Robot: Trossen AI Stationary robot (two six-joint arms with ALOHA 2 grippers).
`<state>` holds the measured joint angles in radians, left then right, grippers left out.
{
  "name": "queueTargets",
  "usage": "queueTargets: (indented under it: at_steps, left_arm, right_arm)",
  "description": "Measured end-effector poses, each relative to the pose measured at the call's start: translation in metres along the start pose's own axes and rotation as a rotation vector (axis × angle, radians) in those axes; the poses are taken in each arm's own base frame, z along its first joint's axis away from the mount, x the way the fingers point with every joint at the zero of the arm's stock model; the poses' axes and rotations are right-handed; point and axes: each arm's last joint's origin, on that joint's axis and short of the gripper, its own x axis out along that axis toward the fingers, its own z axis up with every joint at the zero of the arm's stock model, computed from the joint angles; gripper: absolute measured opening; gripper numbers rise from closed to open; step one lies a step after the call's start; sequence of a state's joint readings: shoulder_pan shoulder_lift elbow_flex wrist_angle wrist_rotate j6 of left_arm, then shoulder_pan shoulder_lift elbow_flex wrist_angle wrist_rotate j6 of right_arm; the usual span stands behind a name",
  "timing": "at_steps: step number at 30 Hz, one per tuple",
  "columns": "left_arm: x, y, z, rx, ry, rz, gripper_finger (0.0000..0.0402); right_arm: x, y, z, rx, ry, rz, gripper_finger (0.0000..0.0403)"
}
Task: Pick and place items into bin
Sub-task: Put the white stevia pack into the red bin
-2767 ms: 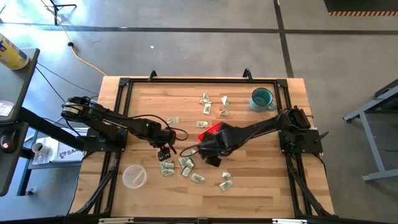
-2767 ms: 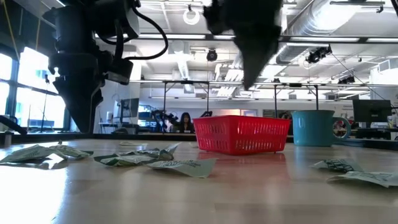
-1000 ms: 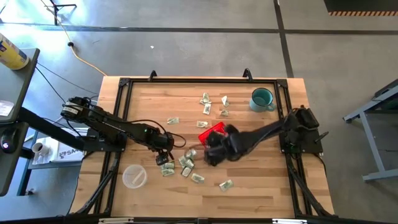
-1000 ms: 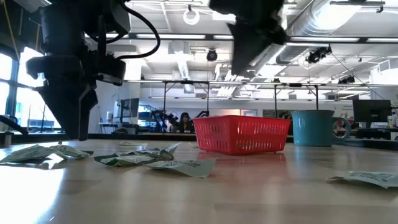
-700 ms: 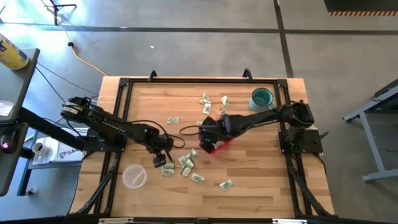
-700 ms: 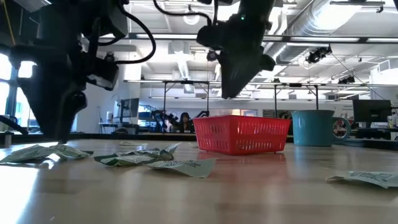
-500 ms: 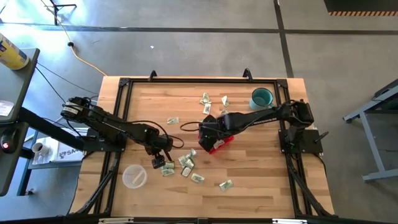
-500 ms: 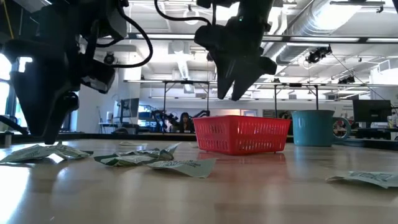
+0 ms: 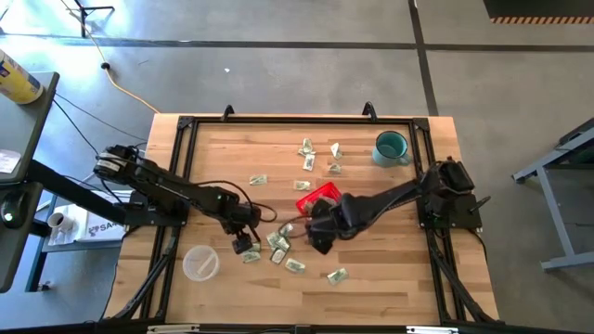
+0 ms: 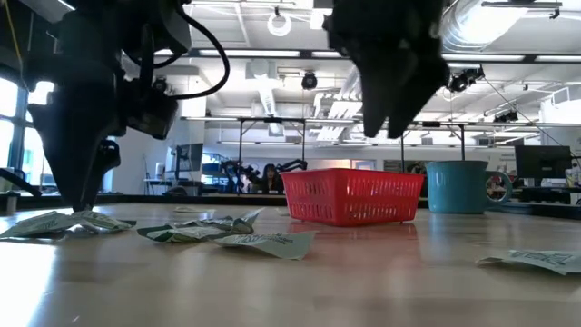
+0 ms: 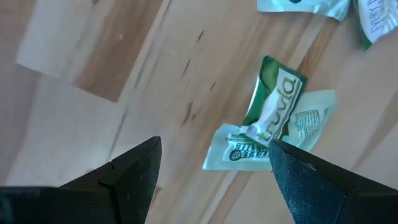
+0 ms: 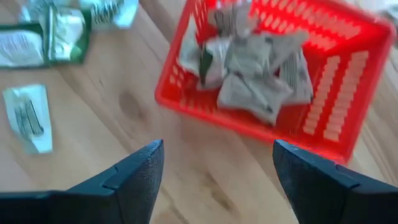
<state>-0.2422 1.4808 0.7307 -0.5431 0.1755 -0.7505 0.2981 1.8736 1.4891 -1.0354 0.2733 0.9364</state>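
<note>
left pincer (image 11: 211, 168) wide | packets (image 11: 268, 127) between its fingers | right pincer (image 12: 214, 177) wide, beside basket (image 12: 323, 106)

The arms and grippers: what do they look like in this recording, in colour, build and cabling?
Both arms are black, jointed and slim, each mounted on a black base at a table edge. A loose black cable loops beside the left gripper; the left arm's shoulder shows silver metal. The right gripper is equally dark. In the wrist views, each gripper's fingers are matte black, wedge-shaped, tapering to points.
</note>
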Motion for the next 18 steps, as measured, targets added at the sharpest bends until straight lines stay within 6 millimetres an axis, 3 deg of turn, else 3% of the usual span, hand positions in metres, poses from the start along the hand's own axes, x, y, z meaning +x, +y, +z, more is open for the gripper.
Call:
queueTargets:
  at_steps: [6, 13, 18]
  left_arm:
    - [0.013, -0.012, -0.004, -0.041, 0.005, 0.033, 0.0333]
    - [0.008, -0.025, 0.001, -0.128, -0.039, 0.022, 0.0333]
    - [0.006, -0.033, 0.004, -0.115, -0.025, -0.067, 0.0333]
  right_arm:
    - [-0.009, 0.013, -0.026, -0.103, 0.006, -0.026, 0.0291]
    - [-0.023, 0.043, -0.071, -0.534, -0.020, 0.072, 0.0291]
    - [-0.011, 0.068, -0.102, -0.774, 0.025, 0.167, 0.0291]
